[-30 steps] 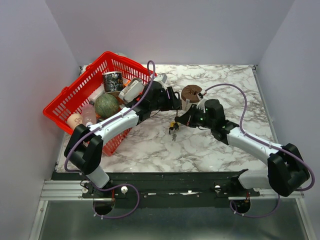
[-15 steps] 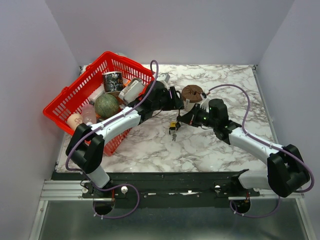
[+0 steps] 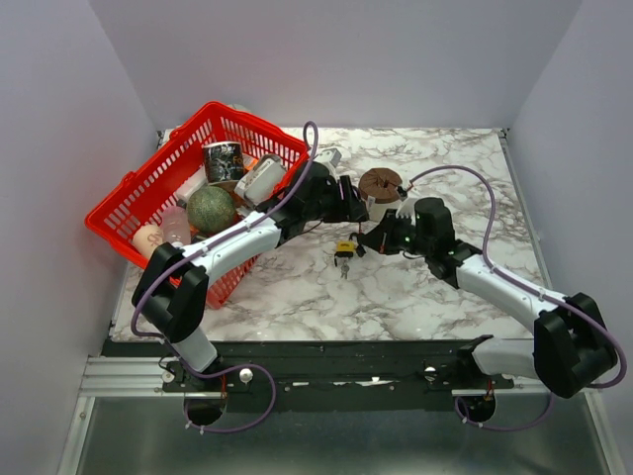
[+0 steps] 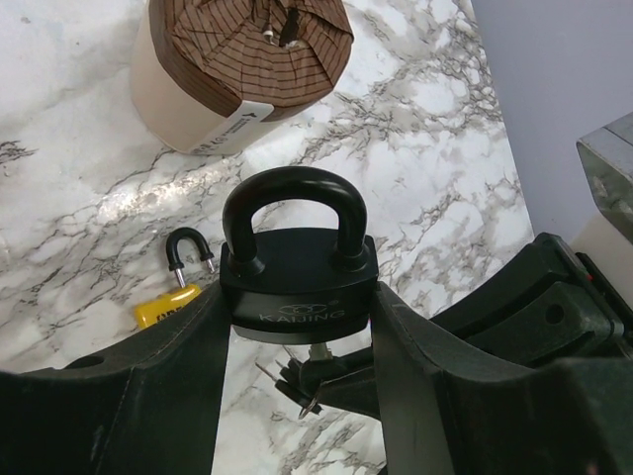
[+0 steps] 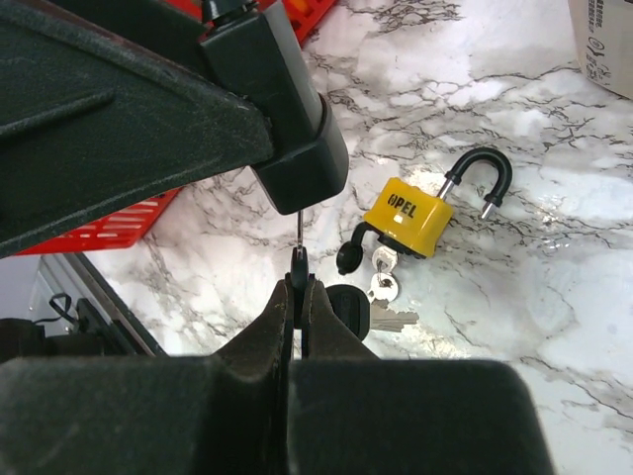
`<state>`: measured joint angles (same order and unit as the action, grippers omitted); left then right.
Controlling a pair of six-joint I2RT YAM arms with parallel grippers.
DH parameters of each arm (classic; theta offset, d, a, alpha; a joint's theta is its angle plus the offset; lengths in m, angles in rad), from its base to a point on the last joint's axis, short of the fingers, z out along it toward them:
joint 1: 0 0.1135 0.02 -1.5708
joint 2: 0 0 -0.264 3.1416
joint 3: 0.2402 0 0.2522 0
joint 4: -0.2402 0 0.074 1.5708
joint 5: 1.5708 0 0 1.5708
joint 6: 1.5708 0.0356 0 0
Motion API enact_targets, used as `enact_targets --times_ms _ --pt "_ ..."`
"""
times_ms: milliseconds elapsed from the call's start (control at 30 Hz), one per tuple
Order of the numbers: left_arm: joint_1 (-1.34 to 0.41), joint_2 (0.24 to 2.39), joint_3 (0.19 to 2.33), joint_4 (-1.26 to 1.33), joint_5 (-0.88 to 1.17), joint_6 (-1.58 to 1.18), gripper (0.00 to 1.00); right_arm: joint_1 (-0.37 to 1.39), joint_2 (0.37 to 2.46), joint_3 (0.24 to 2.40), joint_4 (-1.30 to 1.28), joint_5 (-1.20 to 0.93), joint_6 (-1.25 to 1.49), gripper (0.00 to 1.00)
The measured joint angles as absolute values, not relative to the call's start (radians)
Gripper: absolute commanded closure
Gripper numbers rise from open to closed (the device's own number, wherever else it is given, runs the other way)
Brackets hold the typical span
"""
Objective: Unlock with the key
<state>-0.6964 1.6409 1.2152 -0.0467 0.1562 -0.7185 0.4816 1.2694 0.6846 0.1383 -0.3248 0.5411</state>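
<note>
My left gripper (image 4: 299,297) is shut on the black padlock (image 4: 297,272) and holds it above the table, shackle closed and pointing away. My right gripper (image 5: 299,287) is shut on the key's black head (image 5: 298,265). The key's thin blade points straight up and meets the underside of the black padlock (image 5: 297,158). How deep it sits cannot be told. The key (image 4: 321,364) with its small ring shows just under the padlock in the left wrist view. Both grippers meet mid-table in the top view, left (image 3: 348,206) and right (image 3: 369,237).
A yellow padlock (image 5: 407,216) with an open shackle lies on the marble below, with its own bunch of keys (image 5: 381,289); it also shows in the top view (image 3: 345,247). A brown-capped beige cup (image 3: 379,185) stands behind. A red basket (image 3: 119,198) of goods fills the left.
My right gripper has barely moved, still holding the key under the black padlock. The left arm has shifted slightly right.
</note>
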Motion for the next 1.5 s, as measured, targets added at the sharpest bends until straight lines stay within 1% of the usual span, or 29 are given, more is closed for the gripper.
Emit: enact_targets --times_ms 300,600,867,1033,1167,1333,1467,1500 --pt "-0.733 1.662 1.23 -0.101 0.192 -0.695 1.0 0.476 1.162 0.625 0.031 -0.336 0.53 0.99" --pt "-0.765 1.665 1.22 -0.175 0.197 -0.685 1.0 0.476 1.038 0.508 -0.026 -0.44 0.531 0.99" --pt "-0.756 1.665 1.214 -0.255 0.109 -0.65 1.0 0.476 0.936 0.455 -0.066 -0.525 0.531 0.99" --pt "-0.751 1.663 1.214 -0.316 0.027 -0.632 1.0 0.477 0.861 0.418 -0.12 -0.535 0.532 0.99" --pt "-0.751 1.614 1.109 -0.326 -0.04 -0.651 1.0 0.477 0.801 0.426 -0.138 -0.519 0.531 0.99" --pt "-0.768 1.558 0.958 -0.406 -0.104 -0.696 1.0 0.477 0.81 0.459 -0.144 -0.509 0.53 0.99" --pt "-0.79 1.557 0.931 -0.467 -0.116 -0.707 1.0 0.477 0.824 0.461 -0.144 -0.508 0.529 0.99" --pt "-0.793 1.558 0.931 -0.474 -0.118 -0.706 0.97 0.477 0.825 0.461 -0.144 -0.508 0.529 0.99"
